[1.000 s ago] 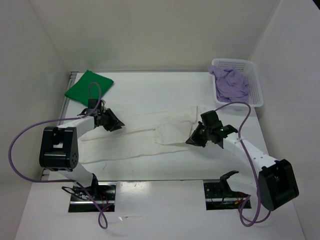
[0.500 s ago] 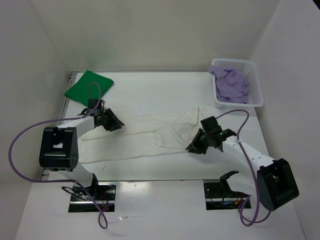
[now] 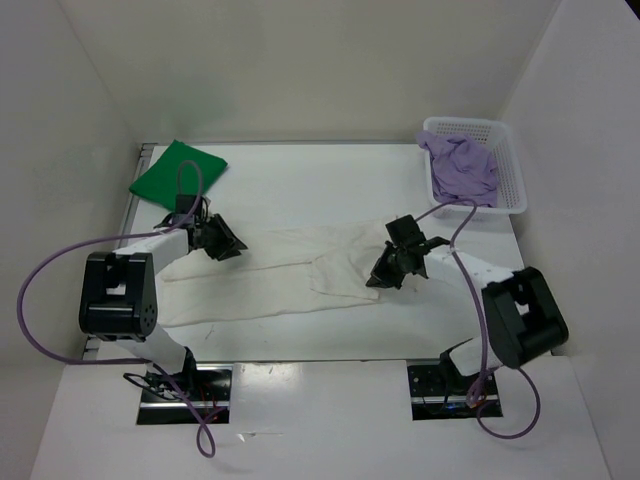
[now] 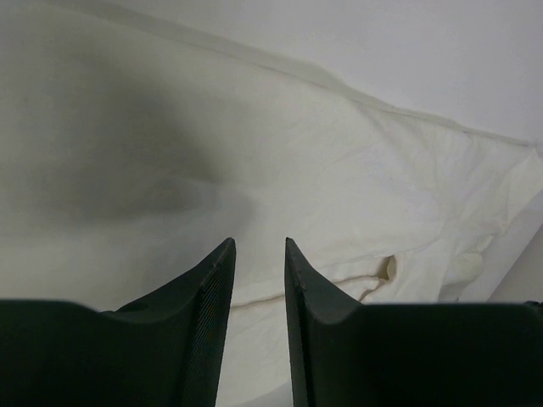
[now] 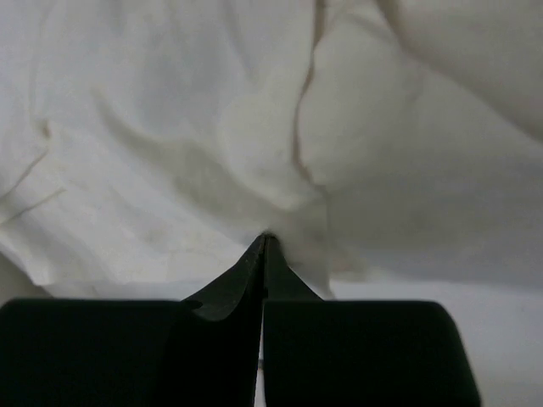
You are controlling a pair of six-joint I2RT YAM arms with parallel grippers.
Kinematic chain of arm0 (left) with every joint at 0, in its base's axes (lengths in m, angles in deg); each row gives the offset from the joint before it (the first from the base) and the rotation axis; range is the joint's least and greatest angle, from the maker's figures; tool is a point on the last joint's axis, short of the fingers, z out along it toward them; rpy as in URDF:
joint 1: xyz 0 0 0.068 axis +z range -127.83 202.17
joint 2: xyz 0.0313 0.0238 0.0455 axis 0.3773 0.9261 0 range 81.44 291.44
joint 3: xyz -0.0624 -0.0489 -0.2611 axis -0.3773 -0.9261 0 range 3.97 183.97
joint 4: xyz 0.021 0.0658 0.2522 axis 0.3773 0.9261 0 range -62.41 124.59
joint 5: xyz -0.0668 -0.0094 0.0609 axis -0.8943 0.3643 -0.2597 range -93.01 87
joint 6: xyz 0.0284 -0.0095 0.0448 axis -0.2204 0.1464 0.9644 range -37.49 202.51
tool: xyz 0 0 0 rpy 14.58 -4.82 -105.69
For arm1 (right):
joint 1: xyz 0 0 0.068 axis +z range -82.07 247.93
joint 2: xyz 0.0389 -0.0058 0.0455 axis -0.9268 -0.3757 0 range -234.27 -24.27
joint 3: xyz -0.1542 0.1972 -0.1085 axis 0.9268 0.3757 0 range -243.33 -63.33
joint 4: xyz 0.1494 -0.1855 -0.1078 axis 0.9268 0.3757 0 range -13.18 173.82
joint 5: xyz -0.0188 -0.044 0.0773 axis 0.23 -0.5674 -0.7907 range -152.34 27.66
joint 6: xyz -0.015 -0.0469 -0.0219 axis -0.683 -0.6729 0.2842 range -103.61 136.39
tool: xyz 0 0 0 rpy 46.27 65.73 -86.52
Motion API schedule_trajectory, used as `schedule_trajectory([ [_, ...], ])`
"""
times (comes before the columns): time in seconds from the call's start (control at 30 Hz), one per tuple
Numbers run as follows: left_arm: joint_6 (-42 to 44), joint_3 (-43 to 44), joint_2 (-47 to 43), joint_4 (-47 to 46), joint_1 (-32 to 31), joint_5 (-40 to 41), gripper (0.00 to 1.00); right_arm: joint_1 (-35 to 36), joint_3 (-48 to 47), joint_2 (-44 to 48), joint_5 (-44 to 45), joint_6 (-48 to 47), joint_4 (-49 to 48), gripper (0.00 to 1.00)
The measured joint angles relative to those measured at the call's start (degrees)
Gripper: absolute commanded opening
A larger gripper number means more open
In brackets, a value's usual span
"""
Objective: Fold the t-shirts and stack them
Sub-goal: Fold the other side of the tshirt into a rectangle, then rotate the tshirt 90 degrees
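Note:
The white t-shirt (image 3: 270,275) lies spread across the middle of the table, its right part folded over onto itself. My right gripper (image 3: 378,279) is shut on a pinch of the white t-shirt (image 5: 170,127) at its right edge, with cloth bunched at the tips (image 5: 265,240). My left gripper (image 3: 232,247) sits low over the shirt's upper left edge, its jaws a narrow gap apart (image 4: 256,246) with flat white cloth (image 4: 339,170) under them. The green t-shirt (image 3: 178,172) lies folded at the back left. The lavender t-shirt (image 3: 462,165) is crumpled in the basket.
A white lattice basket (image 3: 512,180) stands at the back right corner. White walls close in the table on the left, back and right. Purple cables loop from both arms beside the table edges.
My right arm has swung its elbow inward and back, and its gripper has shifted slightly left with the pinched cloth. The left arm has stayed put.

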Motion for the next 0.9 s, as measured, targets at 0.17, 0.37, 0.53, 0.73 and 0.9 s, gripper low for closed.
schedule_trajectory([
  [0.17,-0.22,-0.92,2.8,-0.15,2.62,-1.36,0.4,-0.04,-0.09,-8.09,0.59,0.2,-3.93,0.0],
  [0.37,-0.96,-2.38,3.8,0.13,8.72,-4.39,0.43,0.09,2.27,-5.33,2.12,0.63,-5.42,0.06],
  [0.53,-1.42,-2.93,2.56,1.36,12.66,-4.72,0.43,0.09,0.28,-3.67,3.32,-0.42,-2.1,0.23],
  [0.73,-0.98,0.98,-4.15,6.05,9.66,-1.88,0.43,0.09,-10.93,-6.05,3.34,-3.17,-0.98,0.11],
  [0.9,0.35,5.66,-8.79,4.81,1.79,0.57,0.39,0.09,-17.27,-17.18,4.33,-5.62,-5.68,0.0],
])
